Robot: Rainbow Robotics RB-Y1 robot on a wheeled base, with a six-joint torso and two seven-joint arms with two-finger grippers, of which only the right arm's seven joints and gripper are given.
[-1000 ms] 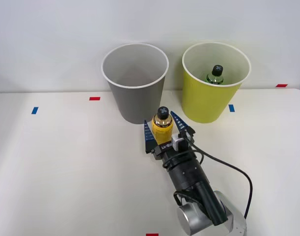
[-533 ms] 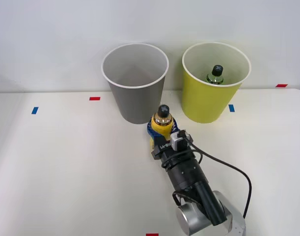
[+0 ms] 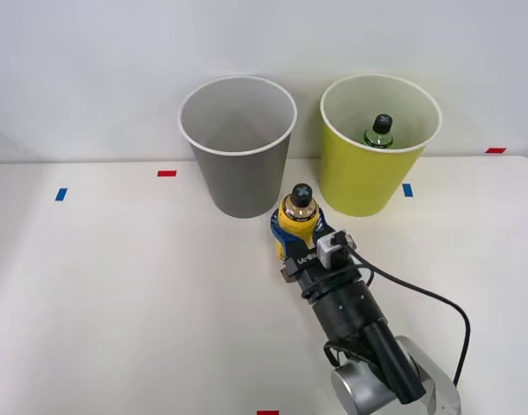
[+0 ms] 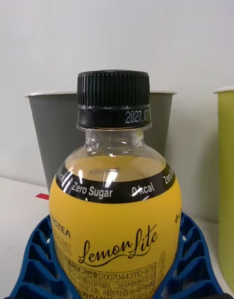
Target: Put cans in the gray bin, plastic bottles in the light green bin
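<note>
A small plastic bottle (image 3: 299, 218) with a yellow label and black ribbed cap stands upright between the two bins, just in front of them. My right gripper (image 3: 298, 235) is shut on the yellow-label bottle (image 4: 116, 221), its blue ribbed fingers (image 4: 36, 260) hugging both sides. The gray bin (image 3: 239, 151) rises behind and to the left of the bottle; the gray bin (image 4: 53, 133) shows behind the cap in the wrist view. The light green bin (image 3: 367, 164) stands to the right, with a green bottle (image 3: 379, 131) inside it. The light green bin (image 4: 225, 182) edges the wrist view.
The white table (image 3: 117, 285) carries small tape marks: red (image 3: 166, 173) and blue (image 3: 61, 194) on the left, blue (image 3: 407, 189) and red (image 3: 495, 150) on the right. A white wall stands right behind the bins. A black cable (image 3: 419, 298) loops off my arm.
My fingers were open around the yellow-label bottle and have shut on it. Bottle and gripper have since shifted slightly right, toward the light green bin.
</note>
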